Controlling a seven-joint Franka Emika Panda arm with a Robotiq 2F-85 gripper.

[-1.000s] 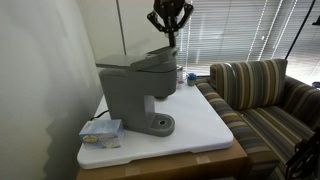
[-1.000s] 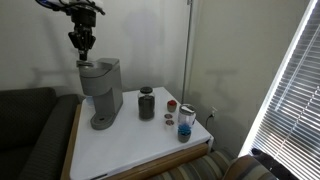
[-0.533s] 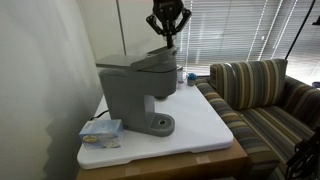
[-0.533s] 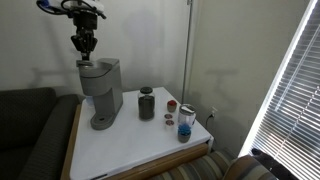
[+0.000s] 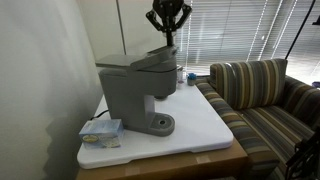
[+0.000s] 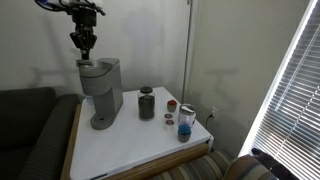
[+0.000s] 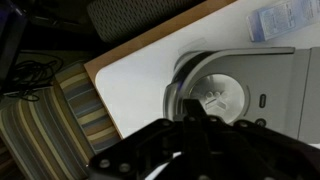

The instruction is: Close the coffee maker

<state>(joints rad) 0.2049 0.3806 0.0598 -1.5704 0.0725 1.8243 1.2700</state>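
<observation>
The grey coffee maker [image 5: 135, 90] stands on the white tabletop [image 5: 205, 125], next to the wall. Its hinged top lid [image 5: 150, 60] looks tilted up slightly at the front. The machine also shows in an exterior view [image 6: 100, 90] and from above in the wrist view [image 7: 250, 90], where a round part with a pale centre lies under the fingers. My gripper [image 5: 172, 42] hangs just above the lid's front end, fingers together and holding nothing. It also shows in an exterior view [image 6: 85, 56] and as a dark shape in the wrist view [image 7: 195, 125].
A small blue-white box [image 5: 102, 132] lies beside the machine's base, also in the wrist view [image 7: 275, 20]. A dark canister [image 6: 147, 103], a small round lid [image 6: 171, 105] and a blue plant in a grey pot [image 6: 186, 122] stand further along the table. A striped sofa [image 5: 265, 100] borders the table.
The gripper has shifted only very slightly above the lid. The coffee maker looks unchanged.
</observation>
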